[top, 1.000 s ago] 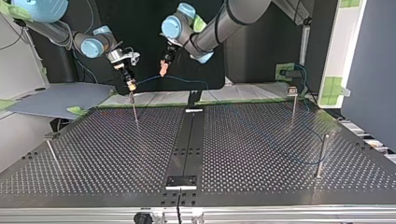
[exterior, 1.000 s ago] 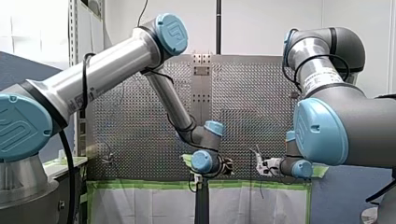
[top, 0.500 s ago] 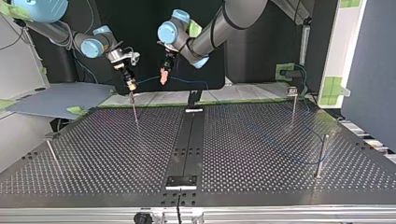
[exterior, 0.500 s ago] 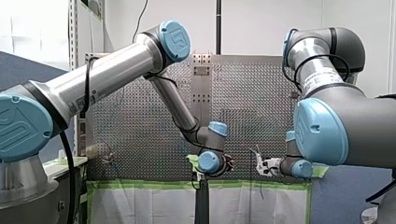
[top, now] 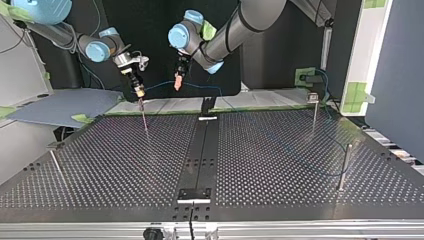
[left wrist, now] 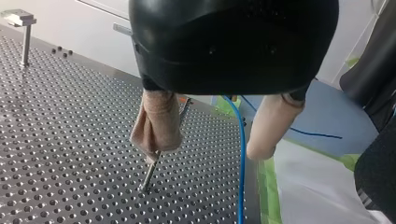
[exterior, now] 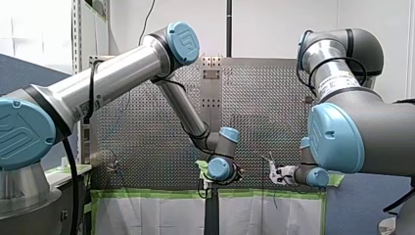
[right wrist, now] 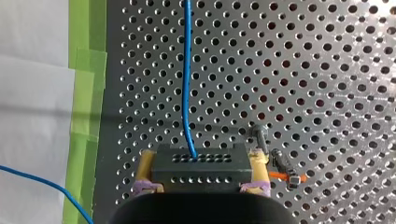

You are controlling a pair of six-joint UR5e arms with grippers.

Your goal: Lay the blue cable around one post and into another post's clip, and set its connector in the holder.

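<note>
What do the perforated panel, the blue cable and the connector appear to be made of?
The perforated panel: likely metal, dull grey sheen, drilled holes. The blue cable: probably plastic-jacketed, smooth, bends freely. The connector: apparently matte black plastic, moulded rows of holes.

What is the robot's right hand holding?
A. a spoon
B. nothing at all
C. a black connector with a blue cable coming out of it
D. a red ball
C: in the right wrist view, my right hand is shut on the black connector, one yellow pad at each side, and the blue cable runs out of it in front of the perforated panel.
</note>
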